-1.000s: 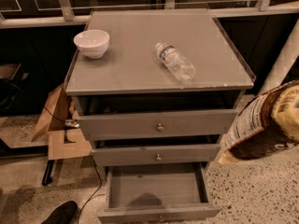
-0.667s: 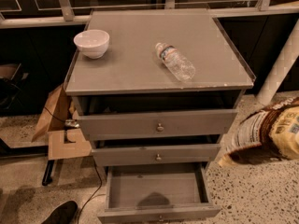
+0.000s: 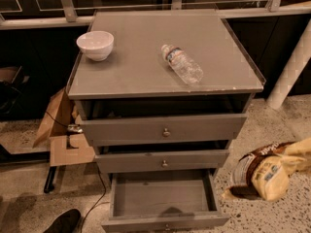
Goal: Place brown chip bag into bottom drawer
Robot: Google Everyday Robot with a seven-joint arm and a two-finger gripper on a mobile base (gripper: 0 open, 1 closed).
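The brown chip bag [image 3: 265,174], crumpled yellow-cream foil with dark brown patches, is low at the right of the cabinet, level with the bottom drawer and just outside its right side. A shadow lies under it on the speckled floor; I cannot tell whether it rests there or hangs. The bottom drawer [image 3: 163,198] is pulled out and open, and its inside is bare. My gripper does not show in the camera view; no fingers appear around the bag, and the bag's far end runs off the right edge.
On the cabinet top stand a white bowl [image 3: 95,44] and a clear water bottle [image 3: 182,64] lying on its side. The two upper drawers [image 3: 165,130] are slightly ajar. Cardboard [image 3: 58,130] and a cable lie at the left, a white post [image 3: 291,72] at the right.
The chip bag has dropped from beside the upper drawers down to the level of the bottom drawer and looks smaller and farther away. The cabinet, bowl and bottle stay put.
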